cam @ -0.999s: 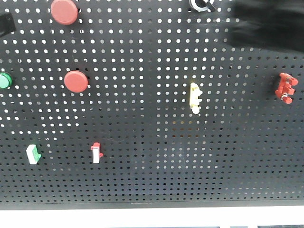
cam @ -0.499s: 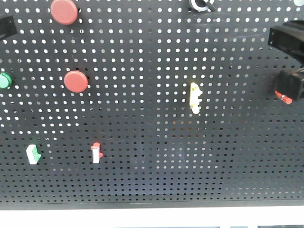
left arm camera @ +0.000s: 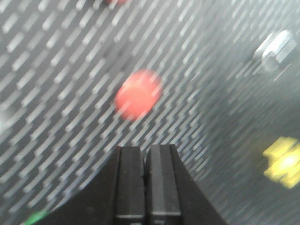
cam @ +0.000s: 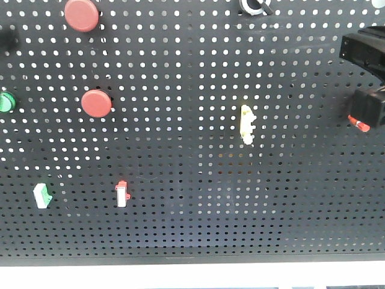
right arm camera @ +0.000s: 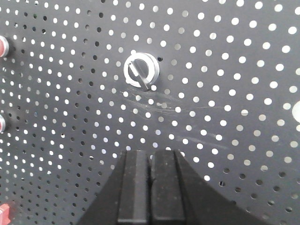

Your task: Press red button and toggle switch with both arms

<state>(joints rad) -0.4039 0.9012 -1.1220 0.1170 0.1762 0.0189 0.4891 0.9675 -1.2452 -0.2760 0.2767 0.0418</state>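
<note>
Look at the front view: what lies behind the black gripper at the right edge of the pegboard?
Behind the right gripper, only a red tip of the red switch pokes out at its lower left on the pegboard. The rest of that part is covered.

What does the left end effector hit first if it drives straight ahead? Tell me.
Probably the red button: it sits just above the shut left end effector, roughly in line. The view is blurred, so bare pegboard below it is possible.
</note>
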